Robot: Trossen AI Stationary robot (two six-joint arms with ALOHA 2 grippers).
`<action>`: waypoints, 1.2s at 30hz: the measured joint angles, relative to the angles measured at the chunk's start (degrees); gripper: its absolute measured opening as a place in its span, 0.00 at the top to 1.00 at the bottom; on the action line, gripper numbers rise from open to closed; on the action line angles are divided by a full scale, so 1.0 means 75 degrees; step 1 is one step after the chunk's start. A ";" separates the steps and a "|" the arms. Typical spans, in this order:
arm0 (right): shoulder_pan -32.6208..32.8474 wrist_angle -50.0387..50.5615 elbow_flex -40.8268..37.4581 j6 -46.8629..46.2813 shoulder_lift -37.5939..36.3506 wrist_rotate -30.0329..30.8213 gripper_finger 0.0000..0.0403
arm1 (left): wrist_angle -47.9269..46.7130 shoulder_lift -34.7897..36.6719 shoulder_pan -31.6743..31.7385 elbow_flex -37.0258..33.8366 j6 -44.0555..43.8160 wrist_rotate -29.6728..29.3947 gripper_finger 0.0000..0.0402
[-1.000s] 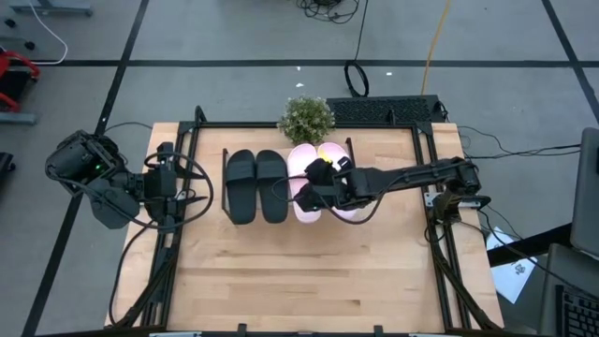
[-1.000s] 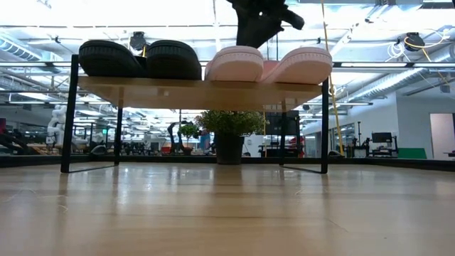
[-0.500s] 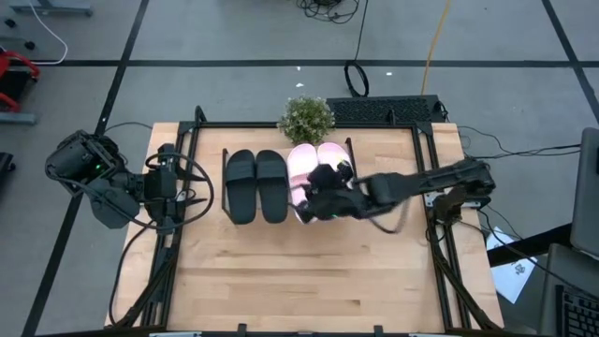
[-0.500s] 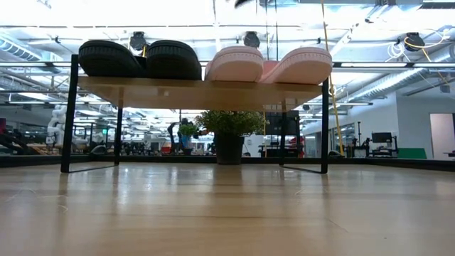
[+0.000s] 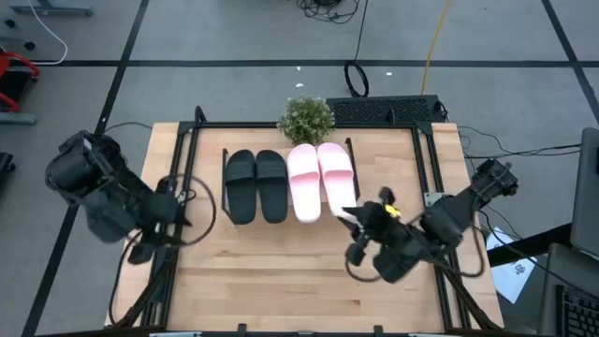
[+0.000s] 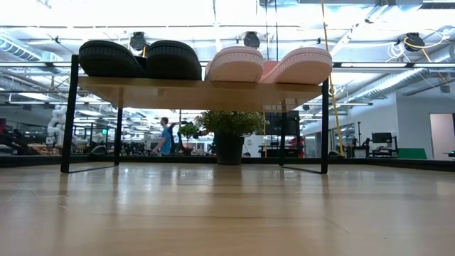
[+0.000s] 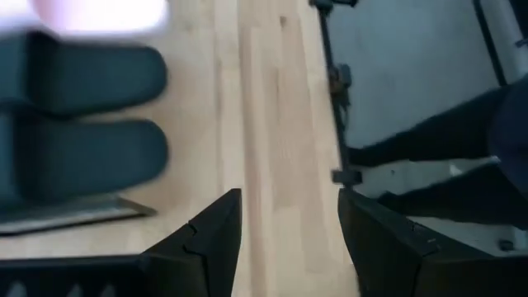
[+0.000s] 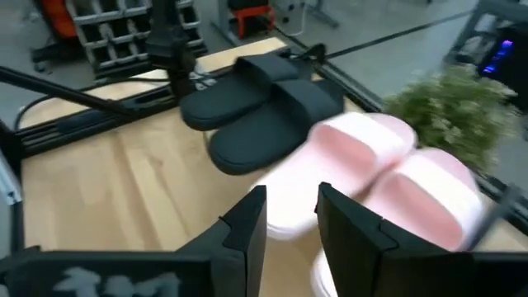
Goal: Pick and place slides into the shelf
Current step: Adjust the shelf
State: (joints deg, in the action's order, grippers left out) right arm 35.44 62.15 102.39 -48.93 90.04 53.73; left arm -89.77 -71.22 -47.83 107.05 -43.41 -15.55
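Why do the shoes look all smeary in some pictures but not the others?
Left wrist view: the black slides are smeared and soft. Right wrist view: the pink slides and plant are blurred too. High view: both pairs look crisp. Low view: bright ceiling lights glare behind the shelf.

Near the middle of the high view, two matte black slides (image 5: 255, 185) lie side by side, plain and without pattern; to their right sit two pale pink slides (image 5: 319, 180), equally plain. In the low view the black soles show dark grey-black and the pink ones a soft blush. The shelf (image 6: 199, 93) has a light, honey-coloured wood board on thin black legs. The table (image 5: 281, 271) is pale wood in narrow strips, with fine lengthwise grain. At upper centre of the high view a small plant (image 5: 306, 118) shows speckled green foliage. The floor (image 5: 234, 37) around is grey, crossed by black lines, with a yellow cable (image 5: 433, 42) at upper right.
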 joint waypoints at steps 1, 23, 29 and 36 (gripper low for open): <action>0.0153 0.0317 0.0000 -0.0362 -0.0009 0.0191 0.75 | 0.0054 0.0000 -0.0221 -0.0126 -0.0263 -0.0022 0.51; 0.0931 0.3627 -0.1509 -0.4326 -0.0619 0.1740 0.82 | 0.4145 0.0001 -0.2471 -0.3654 -0.2970 -0.3139 0.51; 0.0703 0.3325 -0.3719 -0.4896 -0.1895 0.0783 0.93 | 0.5334 -0.0003 -0.2542 -0.4664 -0.3317 -0.3565 0.51; 0.0667 0.2136 -0.6117 -0.5594 -0.3473 0.1030 0.99 | 0.6198 -0.0003 -0.2446 -0.5252 -0.3517 -0.3614 0.51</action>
State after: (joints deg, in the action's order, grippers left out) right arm 40.45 78.17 56.51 -90.88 63.99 61.45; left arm -43.29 -71.24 -66.17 67.66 -69.79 -42.66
